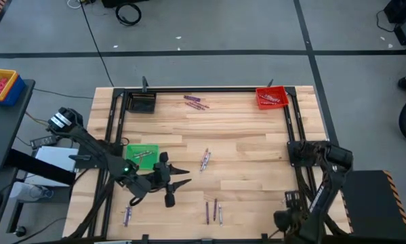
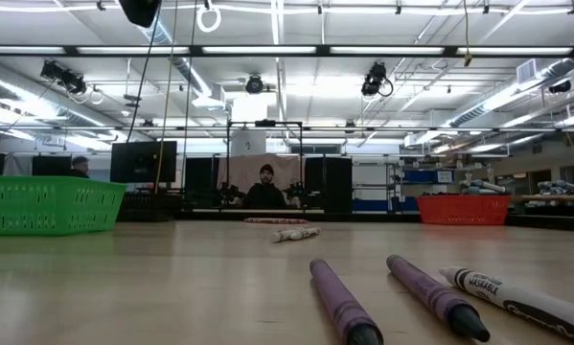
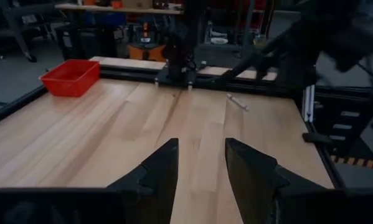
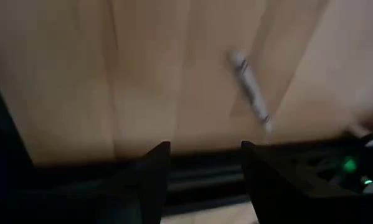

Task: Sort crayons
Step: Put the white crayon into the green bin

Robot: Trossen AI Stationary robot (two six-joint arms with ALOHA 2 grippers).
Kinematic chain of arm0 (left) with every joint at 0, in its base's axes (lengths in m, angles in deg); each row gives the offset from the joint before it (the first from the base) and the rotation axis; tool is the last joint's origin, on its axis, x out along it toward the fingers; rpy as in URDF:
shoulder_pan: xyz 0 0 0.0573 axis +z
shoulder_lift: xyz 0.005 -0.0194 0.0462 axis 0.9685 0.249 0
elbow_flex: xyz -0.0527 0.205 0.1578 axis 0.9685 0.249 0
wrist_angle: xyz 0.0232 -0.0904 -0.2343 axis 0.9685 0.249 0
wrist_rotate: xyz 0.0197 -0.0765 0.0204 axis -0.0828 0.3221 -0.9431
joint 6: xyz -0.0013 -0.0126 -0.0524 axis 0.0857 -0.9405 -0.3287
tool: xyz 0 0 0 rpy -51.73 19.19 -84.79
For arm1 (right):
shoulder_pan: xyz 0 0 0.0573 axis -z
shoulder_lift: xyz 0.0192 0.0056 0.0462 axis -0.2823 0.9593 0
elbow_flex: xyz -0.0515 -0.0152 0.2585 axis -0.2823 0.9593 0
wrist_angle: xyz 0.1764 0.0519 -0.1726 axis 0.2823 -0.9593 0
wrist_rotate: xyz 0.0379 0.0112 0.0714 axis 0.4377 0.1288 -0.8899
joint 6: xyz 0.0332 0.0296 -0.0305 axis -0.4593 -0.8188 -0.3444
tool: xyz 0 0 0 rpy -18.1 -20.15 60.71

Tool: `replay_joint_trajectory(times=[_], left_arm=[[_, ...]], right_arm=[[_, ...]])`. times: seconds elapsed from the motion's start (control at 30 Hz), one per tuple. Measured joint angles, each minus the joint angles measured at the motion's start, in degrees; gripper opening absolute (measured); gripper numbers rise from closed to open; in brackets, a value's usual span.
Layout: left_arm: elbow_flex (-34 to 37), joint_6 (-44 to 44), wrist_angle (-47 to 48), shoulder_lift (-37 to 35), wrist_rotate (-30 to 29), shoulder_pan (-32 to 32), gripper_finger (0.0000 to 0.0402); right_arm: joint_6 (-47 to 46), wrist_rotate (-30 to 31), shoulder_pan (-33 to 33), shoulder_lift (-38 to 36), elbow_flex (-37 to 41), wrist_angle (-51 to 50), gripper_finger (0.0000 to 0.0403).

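Note:
Crayons lie scattered on the wooden table. Purple ones lie near the far edge and a pale pair in the middle. Two purple ones and a white one lie by the near edge, a purple one lies at the near left, and a white one at the near right. My left gripper hovers open beside the green bin, pointing level toward the table's right, with nothing between its fingers. My right gripper points down, open, over the near right rail, beside the white crayon.
A black bin stands at the far left corner and a red bin at the far right. A black metal frame runs round the table. My right arm stands over the near right corner. A person sits beyond the table.

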Motion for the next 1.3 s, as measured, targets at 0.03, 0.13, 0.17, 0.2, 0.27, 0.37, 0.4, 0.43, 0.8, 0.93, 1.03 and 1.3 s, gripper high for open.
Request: replay_joint_trajectory(times=[0.03,0.13,0.17,0.2,0.27,0.37,0.4,0.43,0.8,0.93,1.03,1.3], left_arm=[[0.0,0.6,-0.7,0.0,0.0,0.1,0.0143],[0.0,1.6,-1.9,0.0,-0.2,0.1,0.0143],[0.0,1.6,-1.8,0.0,-0.1,0.1,0.0143],[0.0,1.7,-1.7,0.0,-0.1,0.1,0.0143],[0.0,1.7,-1.8,0.0,-0.1,0.1,0.0143],[0.0,1.7,-1.4,0.0,-0.1,0.1,0.0143],[0.0,1.7,-1.3,0.0,-0.1,0.1,0.0143],[0.0,1.7,-1.3,0.0,-0.1,0.1,0.0143],[0.0,3.0,-1.2,0.0,-0.1,0.0,0.0143],[0.0,3.0,-1.3,0.0,-0.1,0.0,0.0143],[0.0,2.9,-1.3,0.0,-0.1,0.0,0.0143],[0.0,2.8,-1.4,0.0,-0.1,0.5,0.0143]], right_arm=[[1.8,-1.4,0.7,-0.5,2.3,2.5,0.0197],[6.8,-2.3,2.9,-1.1,8.6,7.7,0.0191],[8.1,-2.3,3.6,-1.4,10.2,8.6,0.0188],[9.5,-2.4,4.5,-1.6,11.6,9.1,0.0184],[11.5,-3.0,6.3,-1.6,13.5,8.9,0.0175],[14.6,-5.0,8.7,-1.6,14.3,9.0,0.0158],[15.7,-5.0,9.1,-1.6,14.4,9.2,0.0153],[16.6,-4.8,9.5,-1.6,14.4,9.5,0.0148],[23.0,-1.9,10.0,-1.7,14.4,13.9,0.0086],[22.7,-1.6,10.0,-1.7,14.3,13.9,0.0048],[19.9,-0.7,10.4,-1.7,14.0,13.4,0.0025],[16.6,18.4,12.3,-3.2,3.3,7.5,0.0017]])
